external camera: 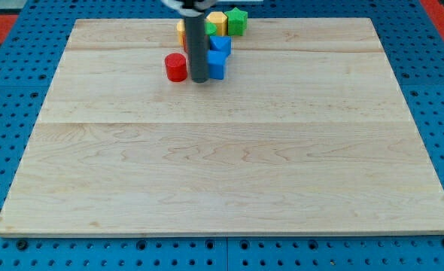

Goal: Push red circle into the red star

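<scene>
The red circle (pixel 176 67), a short red cylinder, stands near the top of the wooden board (pixel 229 165), left of centre. My tip (pixel 199 80) rests just to its right, between it and a blue block (pixel 217 65). The rod rises straight up and covers part of the cluster behind it. A thin red sliver (pixel 184 44) shows at the rod's left edge above the circle. It may be the red star, but its shape is hidden.
A tight cluster sits at the board's top edge: a second blue block (pixel 221 44), a green star-like block (pixel 237 21), a yellow block (pixel 217 19), another yellow piece (pixel 180 30) left of the rod, and a green bit (pixel 211 29).
</scene>
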